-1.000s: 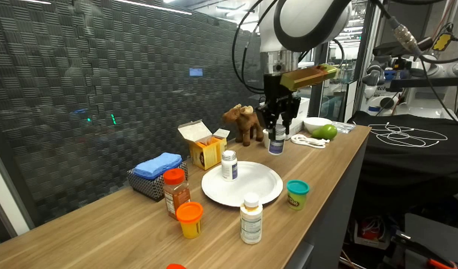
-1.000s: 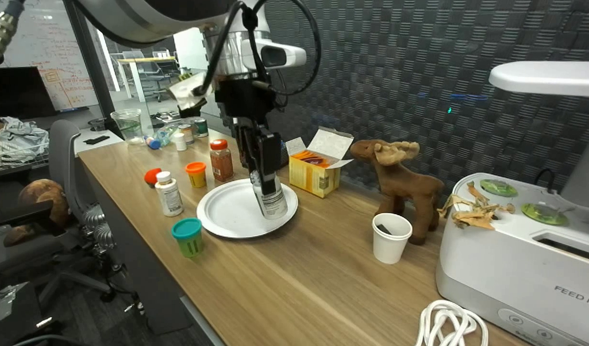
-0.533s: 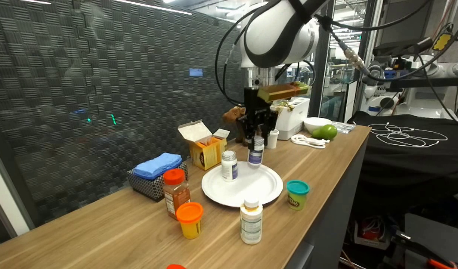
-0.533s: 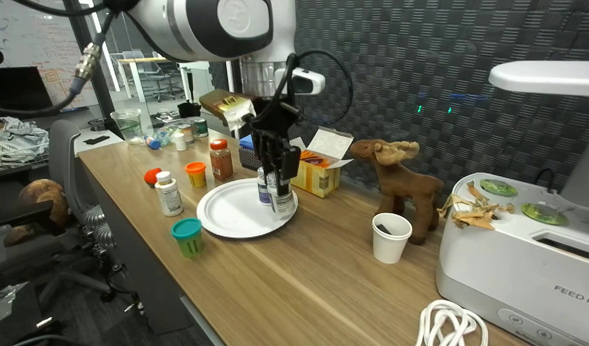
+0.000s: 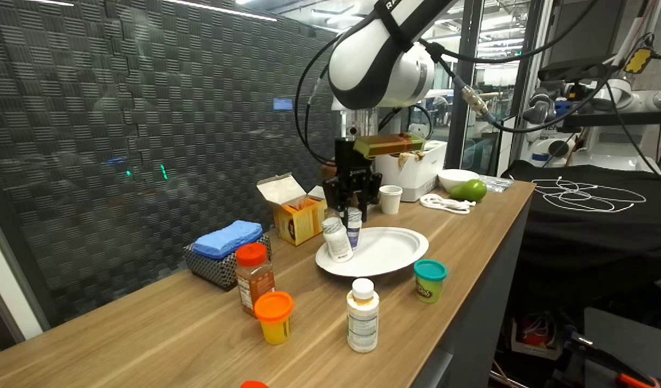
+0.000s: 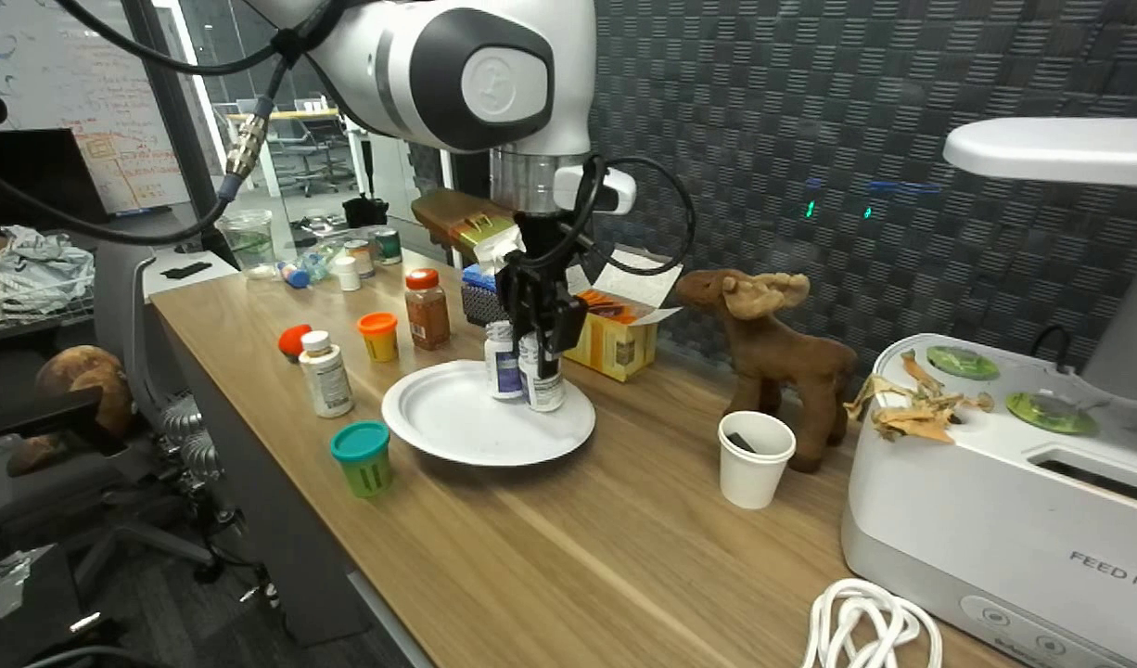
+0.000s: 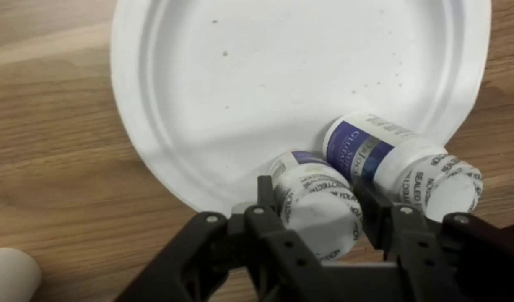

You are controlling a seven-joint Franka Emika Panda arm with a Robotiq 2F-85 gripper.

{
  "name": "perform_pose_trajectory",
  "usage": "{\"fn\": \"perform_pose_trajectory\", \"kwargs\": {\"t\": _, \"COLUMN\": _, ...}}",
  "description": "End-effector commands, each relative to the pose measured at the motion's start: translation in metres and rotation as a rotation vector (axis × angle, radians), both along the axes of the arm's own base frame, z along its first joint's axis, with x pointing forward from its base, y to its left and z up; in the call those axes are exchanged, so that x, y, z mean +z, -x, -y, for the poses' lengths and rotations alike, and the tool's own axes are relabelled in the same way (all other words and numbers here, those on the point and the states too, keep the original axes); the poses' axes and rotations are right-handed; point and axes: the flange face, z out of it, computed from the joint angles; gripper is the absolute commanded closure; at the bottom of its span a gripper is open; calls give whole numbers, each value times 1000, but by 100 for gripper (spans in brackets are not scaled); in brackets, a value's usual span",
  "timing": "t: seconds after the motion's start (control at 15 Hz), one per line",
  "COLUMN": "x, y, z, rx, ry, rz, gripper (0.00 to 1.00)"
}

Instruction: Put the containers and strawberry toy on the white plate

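Free bottle on plate, beside held bottle in gripper; carton behind plate.

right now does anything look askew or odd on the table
Yes: the plate looks tipped, one side seemingly raised instead of lying flat. A loose bottle on it leans, next to the held bottle in the tool. Dark specks dot the plate too.

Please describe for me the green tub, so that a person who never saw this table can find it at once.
On the wooden table, find the round white plate. Beside its rim, on the side away from the dark wall, stands a short green tub. Its teal lid sets it apart from the orange-lidded yellow tub and taller white bottle nearby.
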Motion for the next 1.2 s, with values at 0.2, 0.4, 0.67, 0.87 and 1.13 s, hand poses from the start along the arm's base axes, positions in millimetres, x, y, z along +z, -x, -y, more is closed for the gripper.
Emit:
{"fn": "perform_pose_trajectory", "kwargs": {"t": 0.2, "x": 4, "y": -4, "z": -8, "rx": 31, "ry": -1, "rz": -6, "gripper": 74}}
{"fn": "perform_pose_trajectory", "kwargs": {"t": 0.4, "x": 8, "y": 0, "z": -5, "rx": 32, "ry": 37, "rz": 5, "gripper": 74}}
{"fn": "perform_pose_trajectory", "kwargs": {"t": 0.67, "x": 11, "y": 4, "z": 0, "rx": 42, "ry": 87, "rz": 2, "gripper": 74}}
{"fn": "perform_pose_trajectory", "kwargs": {"t": 0.87, "x": 10, "y": 5, "z": 1, "rx": 52, "ry": 74, "rz": -11, "gripper": 74}}
{"fn": "perform_pose_trajectory", "kwargs": {"t": 1.13, "x": 6, "y": 8, "z": -5, "rx": 68, "ry": 57, "rz": -32, "gripper": 74}}
